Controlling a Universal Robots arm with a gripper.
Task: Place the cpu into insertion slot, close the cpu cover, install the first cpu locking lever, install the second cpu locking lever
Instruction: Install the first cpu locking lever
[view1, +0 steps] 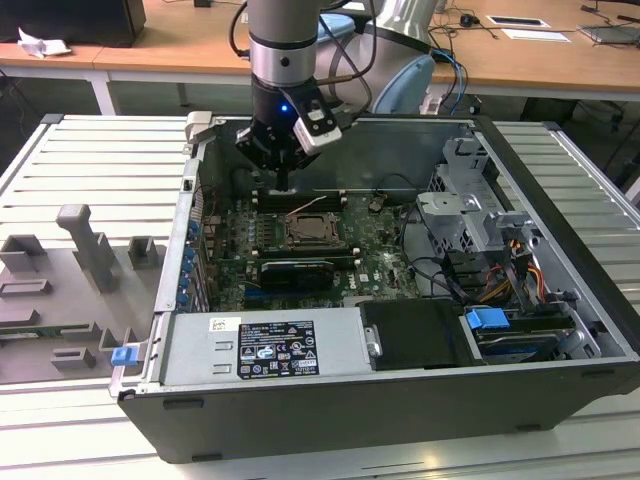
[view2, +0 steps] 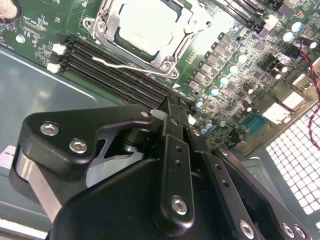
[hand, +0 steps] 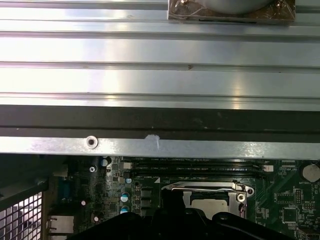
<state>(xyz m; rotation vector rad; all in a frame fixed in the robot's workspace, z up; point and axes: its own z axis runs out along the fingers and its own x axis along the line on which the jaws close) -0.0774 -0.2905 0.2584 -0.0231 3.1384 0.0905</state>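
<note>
Jaws were pressed together with nothing between them, hanging over the memory slots (view2: 130, 82), just on the far side of the insertion slot (view1: 312, 232) in the exterior view. All of this was inside the open computer case (view1: 400, 400) on the ribbed counter (view1: 90, 170). The cpu (view2: 142, 25) lay seated in that slot, pale top up, and the cpu cover (view2: 165, 59) sat down around it as a silvery frame. One locking lever (view2: 122, 65), a thin bright wire, stood raised at an angle from the socket's corner, its free end out over the memory slots; it was not hooked under its catch. By my judgement the chip is light, rigid and delicate, fit to be held only by its edges. The lever looks like springy, slick steel, best pushed near its bent free end.
</note>
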